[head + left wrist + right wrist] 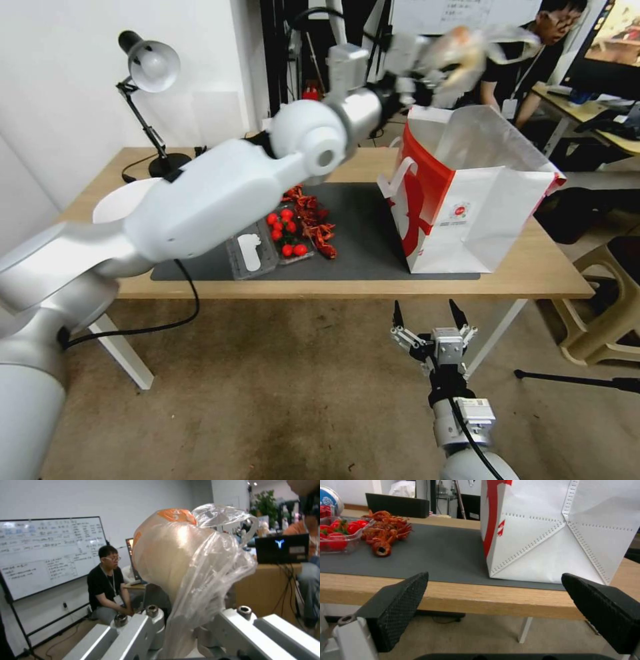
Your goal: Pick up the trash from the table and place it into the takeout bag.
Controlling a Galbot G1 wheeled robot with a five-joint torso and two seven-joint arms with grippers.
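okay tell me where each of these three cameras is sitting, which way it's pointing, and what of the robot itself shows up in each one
Head view: from the robot's head, looking forward and down at the table; the left arm reaches over the takeout bag, and the right gripper hangs open before the table's near edge.
Left wrist view: along the left gripper, shut on the knotted clear bag, toward the room behind.
Right wrist view: between the right gripper's fingers, level with the table edge.
Shared: head and right wrist views both show the takeout bag and the crayfish.

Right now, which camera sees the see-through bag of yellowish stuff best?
The left wrist view: the knotted clear bag is close up there, pinched in the left hand. The head view shows it small and blurry, held above the takeout bag. The right wrist view faces the takeout bag's side instead.
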